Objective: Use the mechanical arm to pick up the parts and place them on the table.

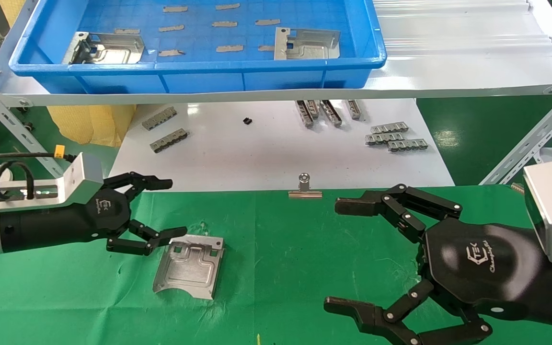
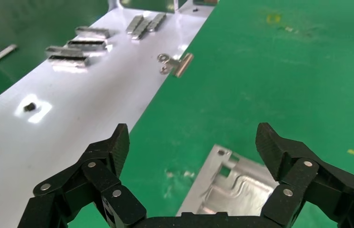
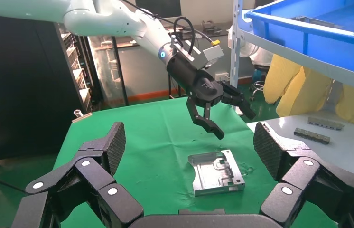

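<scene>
A silver stamped part (image 1: 189,266) lies flat on the green cloth table (image 1: 281,249); it also shows in the left wrist view (image 2: 234,190) and the right wrist view (image 3: 217,172). My left gripper (image 1: 170,208) hovers open and empty just above and left of it, touching nothing; the right wrist view shows it too (image 3: 229,116). Two more parts (image 1: 106,48) (image 1: 307,44) lie in the blue tray (image 1: 199,76) on the shelf. My right gripper (image 1: 348,254) is open and empty at the front right above the cloth.
Grey comb-like strips (image 1: 396,136) (image 1: 166,129) and a small black piece (image 1: 247,121) lie on the white board (image 1: 266,158) behind the cloth. A binder clip (image 1: 304,187) pins the cloth's far edge. Angled shelf struts (image 1: 534,139) stand at both sides.
</scene>
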